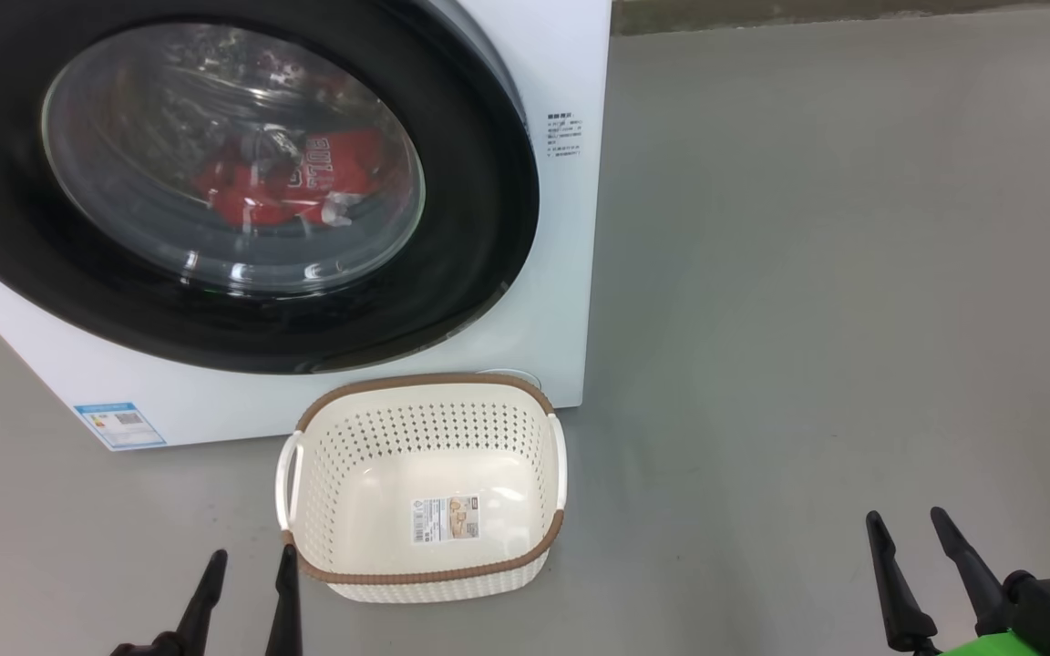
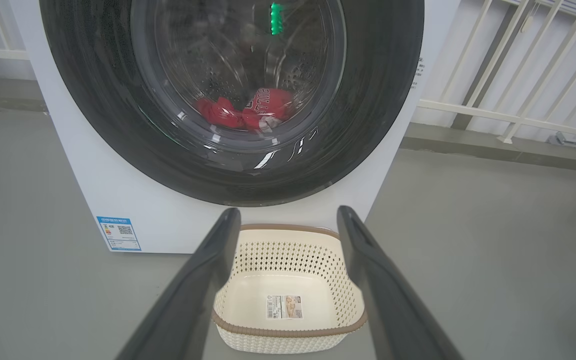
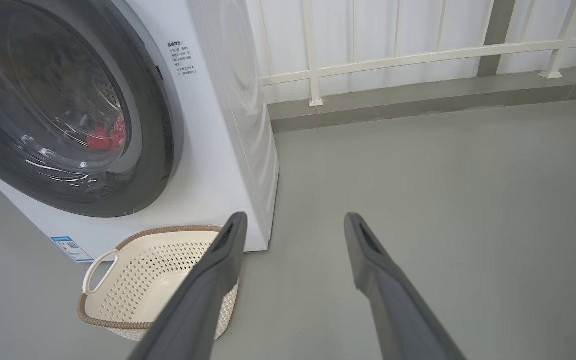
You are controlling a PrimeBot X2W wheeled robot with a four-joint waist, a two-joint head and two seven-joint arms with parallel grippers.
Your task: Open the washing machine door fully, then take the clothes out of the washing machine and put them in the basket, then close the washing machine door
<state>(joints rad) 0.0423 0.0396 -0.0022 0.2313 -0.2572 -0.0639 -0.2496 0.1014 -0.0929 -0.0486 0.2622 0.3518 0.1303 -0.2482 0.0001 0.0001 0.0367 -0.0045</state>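
The left gripper [image 1: 252,551] and right gripper [image 1: 905,513] are spread wide and empty; the shut washing machine door [image 1: 488,237] looks hard and slippery, best pulled by its edge.

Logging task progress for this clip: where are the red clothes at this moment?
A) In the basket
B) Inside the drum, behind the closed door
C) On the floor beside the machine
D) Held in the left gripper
B: the clothes show through the glass of the closed washing machine door, and the basket holds no garment.

Head downward, wrists level, sharing basket [image 1: 425,428]
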